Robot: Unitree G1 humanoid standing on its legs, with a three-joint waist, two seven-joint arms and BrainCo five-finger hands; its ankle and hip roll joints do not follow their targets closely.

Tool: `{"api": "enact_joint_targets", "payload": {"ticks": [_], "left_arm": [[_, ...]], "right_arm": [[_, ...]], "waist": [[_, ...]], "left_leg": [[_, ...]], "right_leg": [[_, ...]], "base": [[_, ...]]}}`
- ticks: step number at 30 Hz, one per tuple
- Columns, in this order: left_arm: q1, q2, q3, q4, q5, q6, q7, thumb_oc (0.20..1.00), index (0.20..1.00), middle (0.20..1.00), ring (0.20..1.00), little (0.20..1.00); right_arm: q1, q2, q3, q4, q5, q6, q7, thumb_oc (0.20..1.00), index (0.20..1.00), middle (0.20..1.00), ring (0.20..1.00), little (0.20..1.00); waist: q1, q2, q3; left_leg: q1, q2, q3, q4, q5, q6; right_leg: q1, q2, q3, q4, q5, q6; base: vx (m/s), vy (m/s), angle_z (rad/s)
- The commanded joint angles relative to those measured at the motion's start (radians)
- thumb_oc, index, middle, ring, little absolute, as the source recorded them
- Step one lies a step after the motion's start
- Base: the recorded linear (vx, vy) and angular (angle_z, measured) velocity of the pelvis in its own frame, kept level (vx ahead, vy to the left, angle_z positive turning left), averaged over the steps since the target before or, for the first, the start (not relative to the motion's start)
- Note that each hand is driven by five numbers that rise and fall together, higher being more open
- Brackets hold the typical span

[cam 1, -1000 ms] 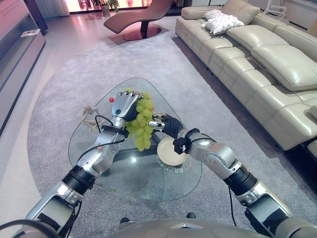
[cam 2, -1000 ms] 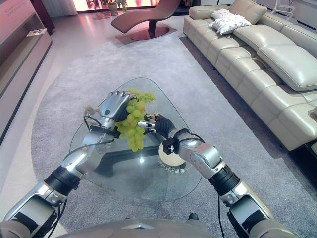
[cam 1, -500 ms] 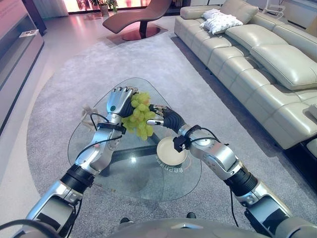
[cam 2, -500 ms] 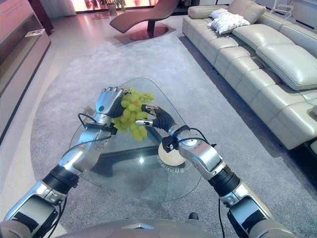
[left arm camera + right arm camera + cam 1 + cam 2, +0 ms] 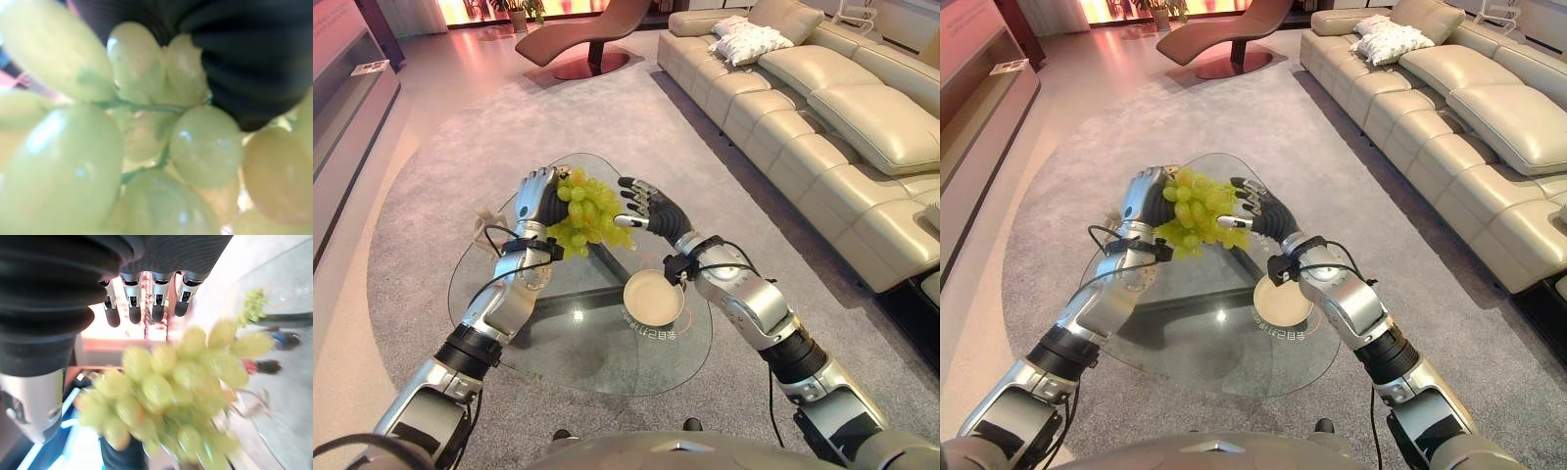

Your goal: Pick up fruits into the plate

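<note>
From the left eye view, my left hand (image 5: 536, 201) has its fingers curled round the bunch of grapes (image 5: 588, 212), held up above the glass surface (image 5: 558, 338). My right hand (image 5: 651, 211) sits just beside the bunch with fingers straight and spread. The plate (image 5: 653, 298) lies lower and to the right, bare.

The right eye view shows the same: the grapes hang well clear of the plate (image 5: 1282, 300).

In the left wrist view, grapes (image 5: 122, 147) crowd right against the palm, so I judge the grip secure.

In the right wrist view, the fingers (image 5: 134, 308) hang straight, apart from the bunch (image 5: 171, 391).

I would swing the bunch over the plate, lower slowly, and use the right hand to steady loose strands.
</note>
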Motion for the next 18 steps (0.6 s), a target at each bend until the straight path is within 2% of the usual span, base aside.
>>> {"api": "enact_joint_targets", "payload": {"ticks": [1,4,5,6,12,18], "left_arm": [[-0.08,0.032,0.053,-0.025,-0.029,-0.015,0.047,0.2,0.2,0.2,0.2,0.2],[-0.076,0.026,0.056,-0.02,-0.044,-0.017,0.053,0.2,0.2,0.2,0.2,0.2],[-0.067,0.019,0.062,-0.017,-0.047,-0.019,0.059,0.2,0.2,0.2,0.2,0.2],[-0.061,0.017,0.067,-0.022,-0.051,-0.021,0.058,0.2,0.2,0.2,0.2,0.2],[-0.009,0.05,0.118,-0.06,-0.047,-0.036,0.017,0.2,0.2,0.2,0.2,0.2],[-0.002,0.061,0.117,-0.064,-0.023,-0.029,0.053,0.2,0.2,0.2,0.2,0.2]], "right_arm": [[-0.032,0.008,-0.066,-0.116,-0.107,-0.141,-0.11,1.0,1.0,1.0,1.0,1.0],[-0.031,0.011,-0.079,-0.118,-0.151,-0.175,-0.166,1.0,1.0,1.0,1.0,1.0],[-0.024,0.017,-0.103,-0.12,-0.214,-0.215,-0.23,1.0,1.0,1.0,1.0,1.0],[-0.019,0.019,-0.116,-0.125,-0.238,-0.225,-0.246,1.0,1.0,1.0,1.0,1.0],[0.015,-0.03,-0.158,-0.137,-0.233,-0.236,-0.249,1.0,1.0,1.0,1.0,1.0],[0.023,-0.03,-0.14,-0.128,-0.152,-0.236,-0.217,1.0,1.0,1.0,1.0,1.0]], "waist": [[-0.005,-0.001,-0.016],[-0.006,0.001,-0.017],[-0.008,0.008,-0.017],[-0.009,0.012,-0.017],[-0.005,0.015,-0.014],[-0.001,0.011,-0.017]], "left_leg": [[-0.008,-0.004,-0.021,0.026,-0.074,0.027],[-0.008,-0.005,-0.019,0.026,-0.075,0.027],[-0.005,-0.006,-0.017,0.023,-0.075,0.028],[-0.004,-0.008,-0.016,0.02,-0.075,0.029],[-0.006,-0.01,-0.014,0.021,-0.078,0.03],[-0.011,-0.011,-0.017,0.02,-0.076,0.029]], "right_leg": [[0.047,-0.048,-0.067,0.08,-0.095,0.027],[0.047,-0.049,-0.067,0.078,-0.094,0.027],[0.048,-0.05,-0.068,0.075,-0.091,0.028],[0.047,-0.05,-0.067,0.075,-0.091,0.029],[0.044,-0.052,-0.067,0.074,-0.092,0.029],[0.044,-0.051,-0.073,0.074,-0.092,0.027]], "base": [[0.0,0.0,0.0],[0.0,0.0,0.0],[-0.01,0.035,0.0],[-0.01,0.044,-0.01],[0.0,0.005,0.0],[0.0,0.0,0.0]]}}
